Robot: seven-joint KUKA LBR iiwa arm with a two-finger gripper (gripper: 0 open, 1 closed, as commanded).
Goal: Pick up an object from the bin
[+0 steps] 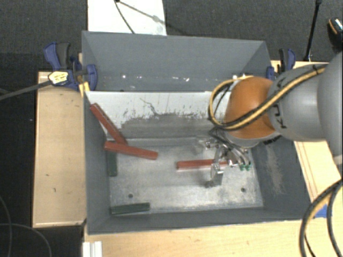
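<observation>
Well, fingers (216, 169) sit at one end of the reddish bar (194, 165), spread or pinching I cannot tell; grabbed off-centre, it might tilt out.

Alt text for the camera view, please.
The robot's claw is down in a grey bin, at one end of a red-brown stick. Two more red-brown sticks and two dark green bars lie toward the view's left.

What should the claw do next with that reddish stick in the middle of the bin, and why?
Probably a small test lift straight up. The claw sits at the right end of the reddish stick lying flat mid-bin, apart from the sticks at left, so nothing should snag.
</observation>
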